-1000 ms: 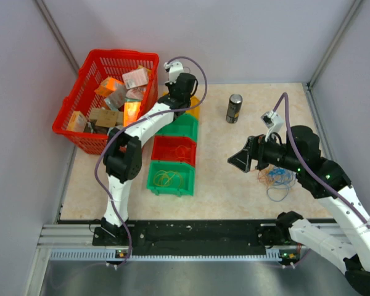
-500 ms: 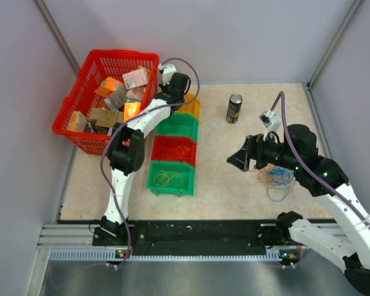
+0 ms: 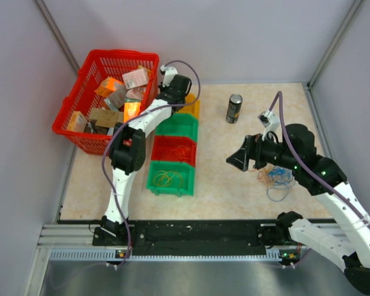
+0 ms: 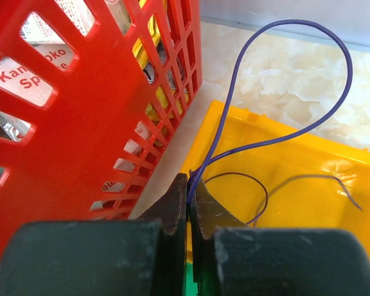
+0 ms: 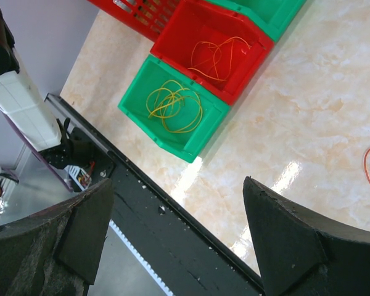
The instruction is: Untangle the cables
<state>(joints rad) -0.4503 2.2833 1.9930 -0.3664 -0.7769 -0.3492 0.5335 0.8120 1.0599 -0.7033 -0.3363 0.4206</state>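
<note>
A small tangle of orange, blue and grey cables [image 3: 277, 180] lies on the table at the right, partly under my right arm. My right gripper [image 3: 237, 159] hangs open and empty above the table to the left of the tangle; its wide-apart fingers [image 5: 283, 246] show in the right wrist view. My left gripper [image 4: 190, 185] is shut on a purple cable [image 4: 296, 86] and holds it over the yellow bin [image 4: 296, 166], next to the red basket [image 4: 80, 111]. The cable loops up from the jaws. A second thin purple cable [image 4: 259, 191] lies in the yellow bin.
Four bins stand in a row: yellow [image 3: 193, 108], green [image 3: 180, 126], red [image 3: 174, 150] with orange cable, green [image 3: 171, 178] with yellow cable. The red basket [image 3: 92, 68] of packages stands at back left. A can [image 3: 234, 108] stands at the back.
My left gripper has moved slightly left toward the basket, over the yellow bin's near corner. My right arm has barely moved.
</note>
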